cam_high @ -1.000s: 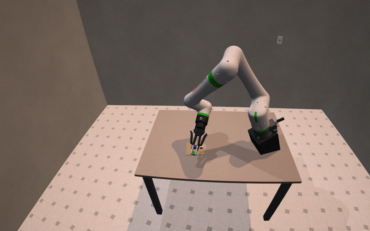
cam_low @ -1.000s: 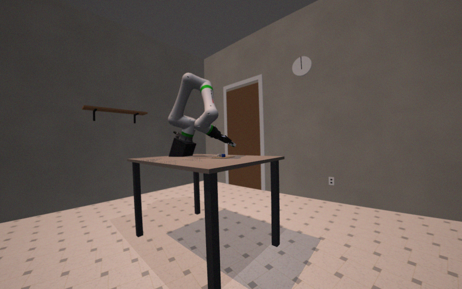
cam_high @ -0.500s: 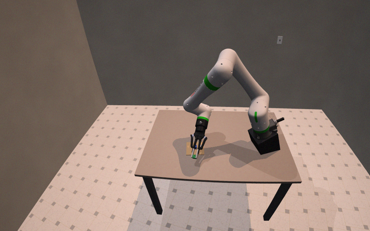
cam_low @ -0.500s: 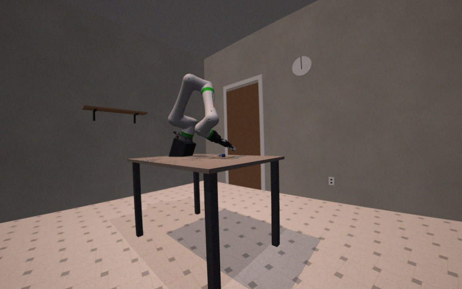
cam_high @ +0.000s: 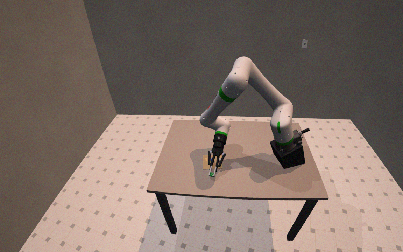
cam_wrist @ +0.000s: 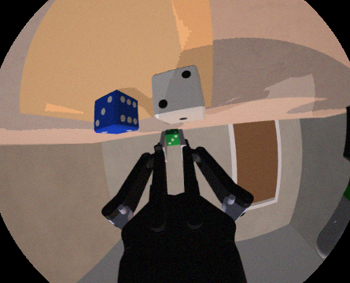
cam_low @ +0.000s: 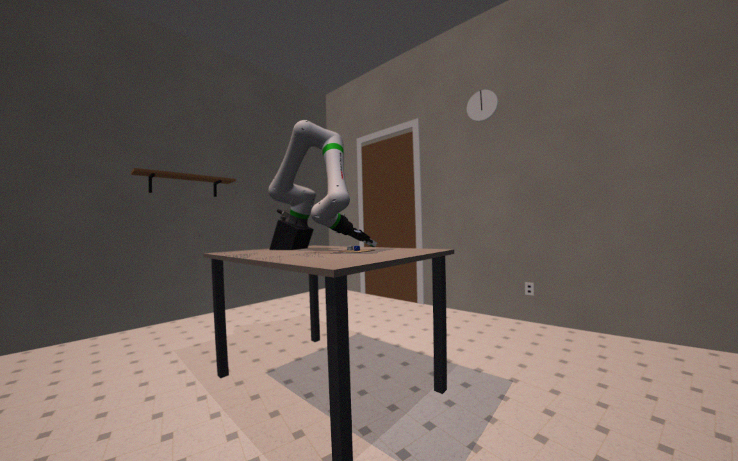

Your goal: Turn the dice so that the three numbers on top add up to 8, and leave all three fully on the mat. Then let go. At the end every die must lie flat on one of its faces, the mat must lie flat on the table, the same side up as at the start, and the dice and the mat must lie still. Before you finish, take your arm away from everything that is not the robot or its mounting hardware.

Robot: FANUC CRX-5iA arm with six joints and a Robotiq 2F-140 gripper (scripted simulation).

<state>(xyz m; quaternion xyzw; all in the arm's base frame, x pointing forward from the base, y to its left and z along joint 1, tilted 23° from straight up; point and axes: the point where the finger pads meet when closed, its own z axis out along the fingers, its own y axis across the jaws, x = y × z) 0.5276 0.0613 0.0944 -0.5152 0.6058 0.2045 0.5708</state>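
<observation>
On table, near front-left area: tan mat (cam_high: 205, 160) lies flat on the brown table (cam_high: 259, 184).
Arm: white FANUC arm (cam_high: 246, 84) with green bands, bent in an arch from a black pedestal (cam_high: 295, 158) at the table's right side; wrist is angled down toward the mat.
Gripper: black two-finger gripper (cam_wrist: 173, 148) stands narrow, fingers clamped on the green die (cam_wrist: 173, 138), which sits between the fingertips.
Green die, position: in the top view the green die (cam_high: 211, 174) shows at the tips of the fingers, by the mat's front edge; whether it touches mat or table, cannot tell.
Green die, face: white pips visible on the face toward the wrist camera; count too small to read.
Blue die: blue die (cam_wrist: 117, 112) rests on the mat, flat; pale pips on the faces in view, exact counts not certain.
White die: white die (cam_wrist: 178, 94) just beside the blue die, to its right in the wrist view, apart from it; the large face toward the camera shows two black pips.
Exterior view: gripper (cam_low: 367, 240) low over the table's far side, dice only as small specks.
Room: brown door (cam_low: 390, 212), round wall clock (cam_low: 481, 104), wall shelf (cam_low: 182, 176), tiled floor (cam_low: 589, 389).
</observation>
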